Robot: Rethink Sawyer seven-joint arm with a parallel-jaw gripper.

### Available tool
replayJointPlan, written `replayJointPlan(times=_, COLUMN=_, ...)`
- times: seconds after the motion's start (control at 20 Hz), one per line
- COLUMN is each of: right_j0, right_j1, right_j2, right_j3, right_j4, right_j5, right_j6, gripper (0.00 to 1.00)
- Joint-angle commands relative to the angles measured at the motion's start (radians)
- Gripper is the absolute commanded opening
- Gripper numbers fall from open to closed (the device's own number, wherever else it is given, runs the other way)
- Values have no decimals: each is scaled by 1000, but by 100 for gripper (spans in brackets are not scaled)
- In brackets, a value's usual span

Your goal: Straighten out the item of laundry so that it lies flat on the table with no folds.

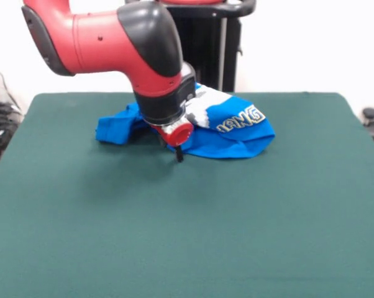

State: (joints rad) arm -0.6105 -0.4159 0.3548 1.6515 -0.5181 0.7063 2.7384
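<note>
Shirt [233,133]: bright blue, lying bunched toward the table's far edge, a little left of the middle of that edge. It is well short of flat.
Shirt shape: a rounded mound on the right side carrying the white pixel graphic and the outlined lettering; a narrower blue lobe runs out to the left, and 1 fold line at least crosses the near hem.
Print: the lettering faces up and reads slanted, so the front of the shirt is partly showing, but creased.
Gripper [179,155]: down at the shirt's near edge, about where the mound meets the left lobe. The tips look to touch or nearly touch the cloth at the table; I cannot tell which.
Fingers: only a dark tip shows below the red wrist cap, so I cannot tell whether they are wide, narrow or holding cloth.
Arm [112,37]: red and black, coming in from the upper left and hiding the middle of the shirt behind its wrist.
Table [187,236]: dark green cloth, with broad bare surface toward the near edge and both sides of the shirt.
Step in hand: my reading is a pick at the near hem, the start of a pull to open the bunch.
Next move: calls for a firm pinch on 1 layer only, then a low drag toward the near edge, where there is room for the cloth to spread.
Risk: catching 2 layers would drag the whole heap without unfolding it.
</note>
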Motion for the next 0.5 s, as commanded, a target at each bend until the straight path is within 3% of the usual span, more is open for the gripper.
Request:
replayJointPlan(times=0.05, right_j0=-10, right_j1=129, right_j2=153, right_j3=29, right_j4=-3, right_j5=120, right_j6=-360, gripper=100)
replayJointPlan(times=0.5, right_j0=-52, right_j1=113, right_j2=202, right_j3=74, right_j4=46, right_j5=222, right_j6=-361, gripper=100)
